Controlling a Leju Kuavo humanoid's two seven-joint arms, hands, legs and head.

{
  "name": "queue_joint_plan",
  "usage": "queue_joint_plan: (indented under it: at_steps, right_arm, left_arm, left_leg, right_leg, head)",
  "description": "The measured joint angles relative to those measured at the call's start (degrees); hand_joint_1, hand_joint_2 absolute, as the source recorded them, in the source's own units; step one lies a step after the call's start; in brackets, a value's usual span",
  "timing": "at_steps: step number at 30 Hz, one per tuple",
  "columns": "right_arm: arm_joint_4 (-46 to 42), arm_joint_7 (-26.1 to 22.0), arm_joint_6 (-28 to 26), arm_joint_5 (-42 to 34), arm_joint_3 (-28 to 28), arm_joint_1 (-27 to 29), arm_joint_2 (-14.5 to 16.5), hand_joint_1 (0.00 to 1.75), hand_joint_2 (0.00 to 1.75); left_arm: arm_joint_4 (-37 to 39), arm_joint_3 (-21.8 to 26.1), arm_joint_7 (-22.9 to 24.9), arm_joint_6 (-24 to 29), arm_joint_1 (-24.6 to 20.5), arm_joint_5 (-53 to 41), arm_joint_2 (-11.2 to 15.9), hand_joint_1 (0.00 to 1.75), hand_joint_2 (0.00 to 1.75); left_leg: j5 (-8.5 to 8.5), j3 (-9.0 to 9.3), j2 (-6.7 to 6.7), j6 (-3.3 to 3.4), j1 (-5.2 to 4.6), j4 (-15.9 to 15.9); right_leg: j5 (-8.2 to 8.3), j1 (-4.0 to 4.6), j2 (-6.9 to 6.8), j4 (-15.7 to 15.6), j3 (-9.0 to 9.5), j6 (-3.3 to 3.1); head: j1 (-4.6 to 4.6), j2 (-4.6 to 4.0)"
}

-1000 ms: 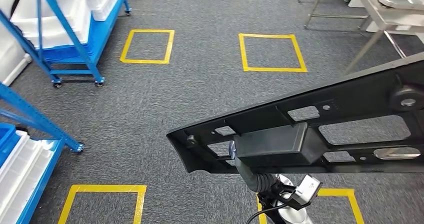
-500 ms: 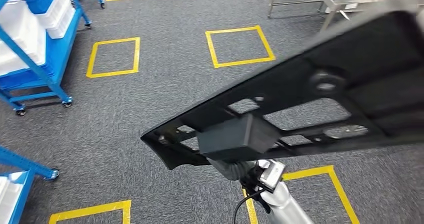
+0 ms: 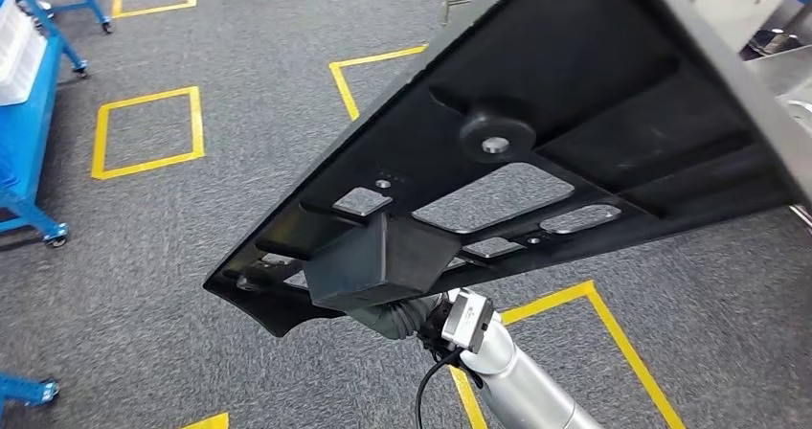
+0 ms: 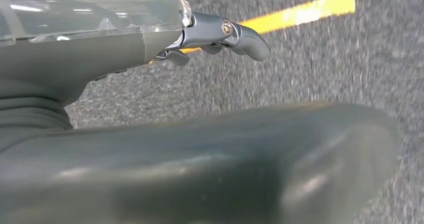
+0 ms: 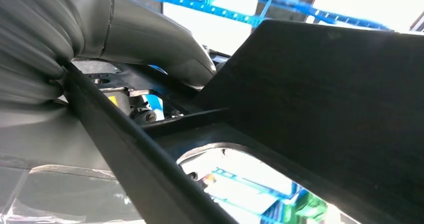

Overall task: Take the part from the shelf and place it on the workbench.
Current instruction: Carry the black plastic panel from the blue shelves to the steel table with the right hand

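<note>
Head view: the right hand [image 3: 397, 316] grips the long black part [image 3: 536, 151] from beneath, near its narrow end, carrying it tilted above the grey carpet [image 3: 191, 218] with yellow tape squares [image 3: 148, 132]. In the left wrist view, the left hand [image 4: 220, 34] holds nothing, its fingers loosely curled but apart. Farther off stands a blue shelf cart [image 3: 24, 94].
</note>
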Motion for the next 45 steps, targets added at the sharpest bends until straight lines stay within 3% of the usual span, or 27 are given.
queue_joint_plan:
  at_steps: [1, 2, 4, 6, 8, 9, 11, 13, 15, 17, 19, 21, 23, 24, 26, 28, 30, 31, 32, 33, 35, 37, 39, 40, 42, 43, 45]
  right_arm:
    - [0.04, 0.13, -0.2, -0.34, 0.17, -0.04, -0.01, 1.75, 1.75]
    - [0.07, 0.19, -0.43, -0.62, 0.33, -0.13, -0.01, 1.75, 1.75]
    - [0.06, 0.14, -0.83, -1.02, 0.52, -0.45, -0.01, 1.75, 1.75]
    - [0.05, -0.03, -1.13, -1.36, 0.58, -0.67, -0.02, 1.75, 1.75]
    - [-0.02, -0.14, -1.37, -1.62, 0.58, -0.56, -0.06, 1.75, 1.75]
    - [-0.14, -0.23, -1.48, -1.68, 0.55, -0.43, -0.1, 1.75, 1.75]
    - [-0.38, -0.44, -1.58, -1.71, 0.5, -0.28, -0.08, 1.75, 1.75]
    - [-0.44, -0.6, -1.6, -1.71, 0.48, 0.02, -0.04, 1.75, 1.75]
    - [-0.42, -0.71, -1.6, -1.69, 0.45, 0.66, -0.1, 1.75, 1.75]
    - [-0.43, -0.85, -1.59, -1.67, 0.34, 1.16, -0.25, 1.75, 1.75]
    - [-0.48, -0.98, -1.59, -1.67, 0.07, 1.37, -0.34, 1.75, 1.75]
    - [-0.61, -1.05, -1.6, -1.67, -0.29, 1.58, -0.38, 1.75, 1.75]
    - [-0.74, -1.12, -1.6, -1.67, -0.5, 1.96, -0.47, 1.75, 1.75]
    - [-0.78, -1.16, -1.59, -1.68, -0.56, 2.2, -0.54, 1.75, 1.75]
    - [-0.84, -1.26, -1.57, -1.71, -0.62, 2.46, -0.65, 1.75, 1.75]
    - [-0.89, -1.4, -1.44, -1.81, -0.65, 2.57, -0.71, 1.75, 1.75]
    - [-0.87, -1.49, -1.14, -1.98, -0.64, 2.81, -0.74, 1.75, 1.75]
    - [-0.87, -1.5, -0.98, -2.08, -0.64, 2.92, -0.76, 1.75, 1.75]
    - [-0.87, -1.5, -0.84, -2.21, -0.64, 3.0, -0.78, 1.75, 1.75]
    - [-0.87, -1.5, -0.71, -2.38, -0.65, 3.0, -0.78, 1.75, 1.75]
    - [-0.89, -1.52, -0.58, -2.7, -0.67, 2.87, -0.77, 1.75, 1.75]
    - [-0.89, -1.59, -0.38, -2.94, -0.72, 2.72, -0.77, 1.75, 1.75]
    - [-0.87, -1.65, -0.05, -3.14, -0.87, 2.65, -0.77, 1.75, 1.75]
    - [-0.86, -1.7, 0.07, -3.25, -0.97, 2.63, -0.77, 1.75, 1.75]
    - [-0.75, -1.79, 0.2, -3.5, -1.07, 2.44, -0.65, 1.75, 1.75]
    - [-0.66, -1.83, 0.22, -3.6, -1.08, 2.36, -0.57, 1.75, 1.75]
    - [-0.39, -1.85, 0.28, -3.71, -1.08, 2.38, -0.45, 1.75, 1.75]
  left_arm:
    - [0.0, 0.17, 0.35, -0.31, -0.03, 0.1, 0.0, 0.0, 0.0]
    - [0.0, 0.31, 0.69, -0.64, -0.08, 0.21, 0.0, 0.0, 0.0]
    - [0.0, 0.52, 1.29, -1.19, -0.12, 0.44, 0.0, 0.0, 0.0]
    - [0.0, 0.9, 1.82, -1.58, -0.14, 0.68, 0.01, 0.0, 0.0]
    - [0.0, 1.3, 2.52, -1.68, -0.24, 0.89, 0.02, 0.0, 0.0]
    - [0.0, 1.49, 3.05, -1.61, -0.33, 0.94, 0.08, 0.0, 0.0]
    - [0.0, 1.81, 4.25, -1.32, -0.43, 1.03, 0.21, 0.0, 0.0]
    - [0.0, 2.27, 5.38, -0.87, -0.23, 1.14, 0.48, 0.0, 0.0]
    - [0.0, 2.83, 6.65, -0.52, 0.13, 1.26, 0.86, 0.0, 0.0]
    - [0.0, 3.21, 8.1, -0.24, 0.25, 1.11, 1.27, 0.0, 0.0]
    - [0.01, 3.35, 9.16, -0.03, 0.28, 0.87, 1.65, 0.0, 0.0]
    - [0.01, 3.57, 9.6, 0.1, 0.28, 0.86, 1.87, 0.0, 0.0]
    - [0.0, 3.81, 9.74, 0.19, 0.19, 0.93, 1.95, 0.0, 0.0]
    - [0.0, 3.92, 9.73, 0.19, 0.13, 0.98, 1.96, 0.0, 0.0]
    - [0.0, 4.15, 9.58, 0.09, 0.06, 1.07, 1.95, 0.0, 0.0]
    - [0.0, 4.32, 9.36, -0.12, 0.15, 1.11, 1.95, 0.0, 0.0]
    - [0.0, 4.46, 9.16, -0.35, 0.3, 1.17, 1.94, 0.0, 0.0]
    - [0.0, 4.52, 9.06, -0.43, 0.29, 1.22, 1.91, 0.0, 0.0]
    - [0.0, 4.57, 8.96, -0.48, 0.24, 1.3, 1.85, 0.0, 0.0]
    - [0.0, 4.61, 8.89, -0.51, 0.14, 1.37, 1.77, 0.0, 0.0]
    - [0.0, 4.65, 8.82, -0.49, -0.01, 1.5, 1.55, 0.0, 0.0]
    - [0.0, 4.74, 8.8, -0.41, -0.07, 1.61, 1.39, 0.0, 0.0]
    - [-0.01, 4.86, 8.8, -0.34, -0.18, 1.66, 1.2, 0.0, 0.0]
    - [-0.01, 4.92, 8.8, -0.33, -0.28, 1.63, 1.11, 0.0, 0.0]
    - [-0.02, 5.02, 8.8, -0.29, -0.35, 1.51, 0.93, 0.0, 0.0]
    - [-0.02, 5.08, 8.82, -0.26, -0.27, 1.46, 0.87, 0.0, 0.0]
    - [-0.02, 5.2, 8.89, -0.18, 0.03, 1.39, 0.83, 0.0, 0.0]
  left_leg:
    - [-0.1, 0.1, 0.7, -0.05, -0.03, 0.01]
    - [-0.24, 0.26, 1.36, -0.14, -0.05, 0.01]
    - [-0.59, 0.63, 2.55, -0.55, -0.23, 0.04]
    - [-0.89, 0.88, 3.63, -1.13, -0.39, 0.03]
    - [-1.14, 1.15, 4.7, -1.73, -0.4, -0.11]
    - [-1.5, 1.26, 4.28, -1.99, -0.31, 0.12]
    - [-3.85, -0.03, 1.65, -2.37, -0.09, 3.62]
    - [-7.18, -3.46, -0.91, -2.55, 0.02, 10.9]
    - [-7.83, -6.12, -1.53, -2.74, 0.05, 15.37]
    - [-4.37, -5.18, -2.05, -2.85, 0.23, 11.86]
    - [-0.81, -2.45, -4.46, -2.88, 0.62, 4.83]
    - [-0.2, -1.12, -6.37, -2.55, 0.72, 1.6]
    - [-0.33, -0.98, -5.7, -1.8, 0.53, 1.33]
    - [-0.16, -0.91, -5.02, -1.37, 0.5, 1.13]
    - [0.13, -0.74, -3.59, -0.53, 0.47, 0.69]
    - [0.12, -0.69, -2.13, -0.06, 0.12, 0.59]
    - [0.01, -0.71, -0.52, 0.08, -0.15, 0.61]
    - [-0.05, -0.7, 0.25, 0.1, -0.23, 0.62]
    - [-0.13, -0.65, 1.01, 0.08, -0.3, 0.62]
    - [-0.23, -0.53, 1.67, 0.01, -0.36, 0.62]
    - [-0.51, -0.18, 2.77, -0.33, -0.53, 0.63]
    - [-0.79, 0.11, 3.66, -0.85, -0.67, 0.61]
    - [-0.96, 0.48, 4.73, -1.44, -0.67, 0.41]
    - [-1.27, 0.6, 4.48, -1.75, -0.58, 0.6]
    - [-3.43, -0.59, 1.83, -2.25, -0.35, 3.77]
    - [-5.18, -2.11, 0.0, -2.42, -0.19, 7.07]
    - [-8.13, -5.92, -1.58, -2.69, -0.12, 14.44]
  right_leg:
    - [1.31, -0.01, -0.22, -1.67, 0.82, -0.08]
    - [3.21, 0.04, -0.74, -5.33, 2.75, -0.28]
    - [5.83, 0.64, -3.37, -13.32, 6.96, -1.01]
    - [6.28, 1.32, -4.66, -16.57, 8.5, -1.63]
    - [6.53, 1.36, -3.15, -16.87, 8.5, -2.08]
    - [6.7, 1.2, -2.44, -17.24, 8.7, -2.34]
    - [7.05, 0.8, -1.11, -17.89, 9.15, -2.9]
    - [7.08, 0.77, 0.34, -17.94, 9.22, -3.17]
    - [7.04, 0.77, 2.06, -17.77, 9.22, -3.2]
    - [6.88, 0.65, 3.85, -17.38, 9.21, -2.98]
    - [6.6, 0.53, 5.41, -16.68, 8.95, -2.49]
    - [6.56, 0.43, 6.72, -16.17, 8.3, -1.79]
    - [6.85, 0.28, 7.95, -16.19, 7.78, -1.01]
    - [6.8, 0.25, 7.58, -16.03, 7.63, -0.7]
    - [5.09, 0.39, 4.5, -13.29, 6.32, -0.26]
    - [1.46, 0.4, 1.02, -6.37, 3.03, 0.02]
    - [-0.75, 0.25, 0.13, -0.05, -0.11, 0.14]
    - [-0.45, 0.22, -0.02, 0.42, -0.34, 0.1]
    - [0.73, 0.23, -0.23, -1.18, 0.52, -0.01]
    - [2.52, 0.31, -0.78, -4.93, 2.61, -0.21]
    - [5.15, 0.85, -3.22, -13.01, 7.04, -0.9]
    - [5.68, 1.41, -4.43, -16.29, 8.78, -1.46]
    - [5.86, 1.48, -3.06, -16.51, 8.79, -1.89]
    - [6.05, 1.35, -2.32, -16.86, 8.95, -2.18]
    - [6.47, 0.91, -1.04, -17.51, 9.37, -2.8]
    - [6.55, 0.83, -0.41, -17.63, 9.46, -2.99]
    - [6.54, 0.83, 1.1, -17.59, 9.47, -3.2]
  head:
    - [0.0, 0.0]
    - [0.0, 0.0]
    - [0.0, 0.0]
    - [0.0, 0.0]
    - [-0.01, 0.0]
    - [-0.01, 0.0]
    - [-0.02, 0.0]
    - [-0.01, 0.0]
    - [-0.01, 0.0]
    - [-0.01, 0.0]
    - [0.0, 0.0]
    - [-0.01, 0.01]
    - [-0.02, 0.01]
    - [-0.02, 0.0]
    - [-0.01, 0.0]
    - [0.0, 0.0]
    - [0.0, 0.0]
    - [0.0, 0.0]
    - [0.0, 0.0]
    - [0.0, 0.0]
    - [0.0, 0.0]
    - [0.0, 0.0]
    - [-0.01, 0.0]
    - [-0.01, 0.0]
    - [-0.02, 0.0]
    - [-0.02, 0.0]
    - [-0.02, 0.0]
